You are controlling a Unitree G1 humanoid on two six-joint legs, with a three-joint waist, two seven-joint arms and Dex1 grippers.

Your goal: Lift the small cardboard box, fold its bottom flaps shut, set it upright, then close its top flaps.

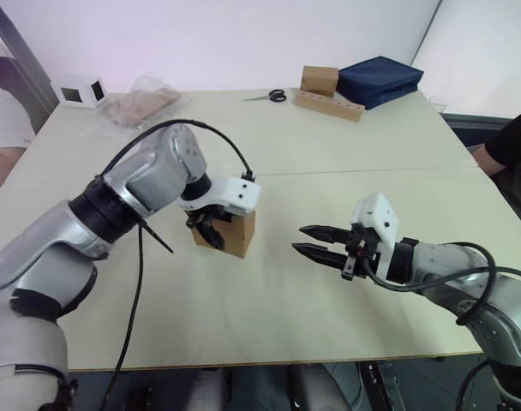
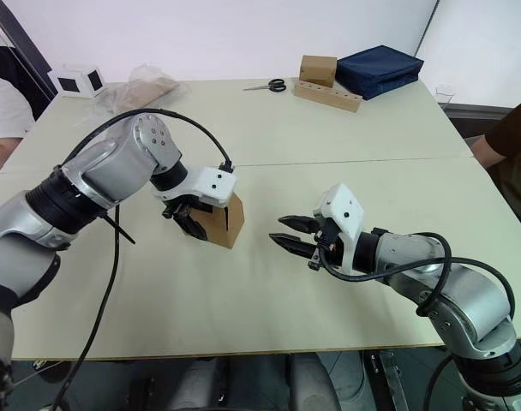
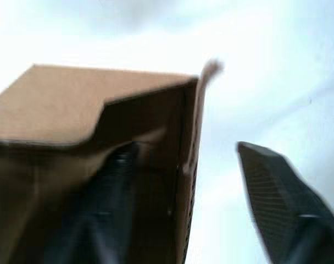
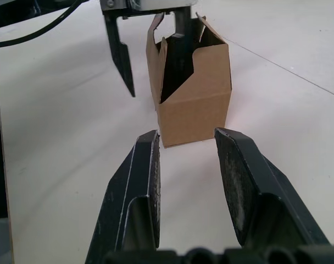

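the small cardboard box (image 4: 193,93) stands upright on the pale bench (image 1: 329,163), near its middle, its top flaps (image 4: 181,30) raised and the top open. the left gripper (image 4: 150,38) reaches down over it from above with its fingers spread, one finger inside the box and the other (image 4: 120,52) outside its wall, not clamped on the cardboard. the right gripper (image 1: 316,241) hovers just beside the box above the bench, pointing at it, its fingers (image 4: 137,187) parted and empty. at the far edge lie scissors (image 1: 267,96), a navy pouch (image 1: 379,80) and a blockier brown box (image 1: 320,80)
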